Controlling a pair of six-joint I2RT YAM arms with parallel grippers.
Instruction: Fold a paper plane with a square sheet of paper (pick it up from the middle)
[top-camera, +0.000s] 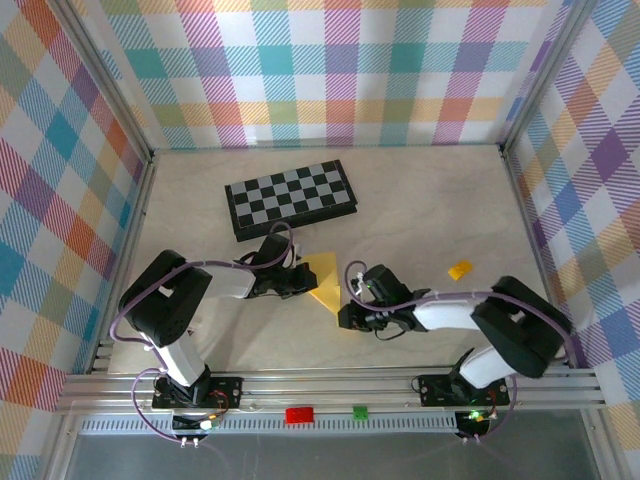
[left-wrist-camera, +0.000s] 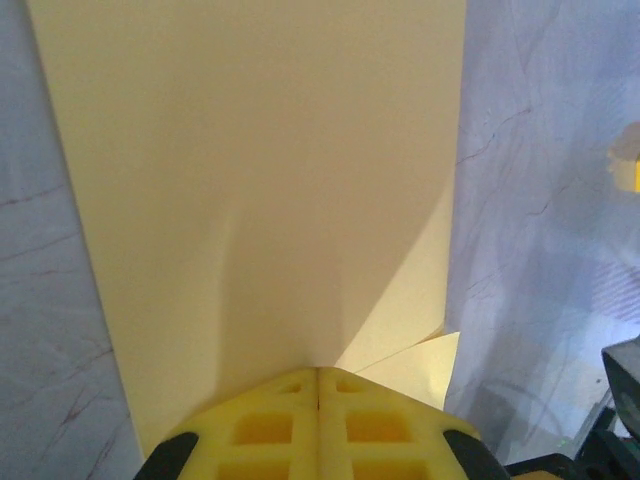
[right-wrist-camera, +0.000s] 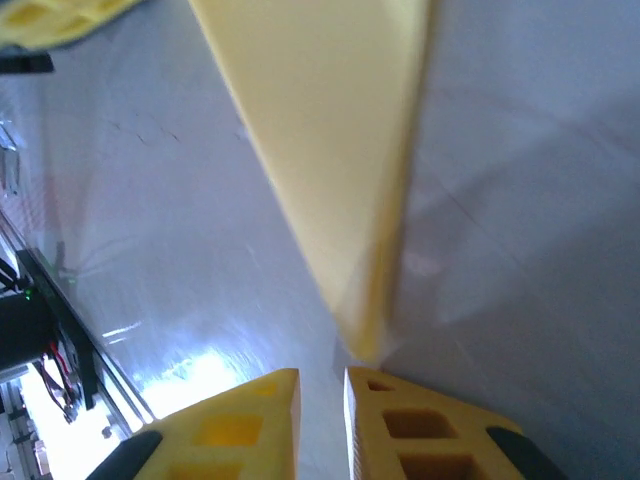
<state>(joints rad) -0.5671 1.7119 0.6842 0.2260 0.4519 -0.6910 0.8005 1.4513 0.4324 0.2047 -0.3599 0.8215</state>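
The square sheet of paper (top-camera: 325, 280) is pale yellow and partly folded. It lies on the table as a pointed wedge between my two grippers. My left gripper (top-camera: 303, 282) is shut on top of the sheet. In the left wrist view the sheet (left-wrist-camera: 260, 180) fans out from the closed fingertips (left-wrist-camera: 318, 370), with a small folded corner at the right. My right gripper (right-wrist-camera: 322, 375) stands slightly open, with nothing between its fingers. The sheet's pointed tip (right-wrist-camera: 365, 335) hovers just beyond the right finger. In the top view the right gripper (top-camera: 347, 303) sits at the sheet's lower right corner.
The black-and-grey chessboard (top-camera: 290, 197) lies behind the grippers, a little to the left. A small orange-yellow block (top-camera: 460, 270) rests on the table to the right, and I also see this block (left-wrist-camera: 628, 170) at the left wrist view's right edge. Checked walls enclose the table.
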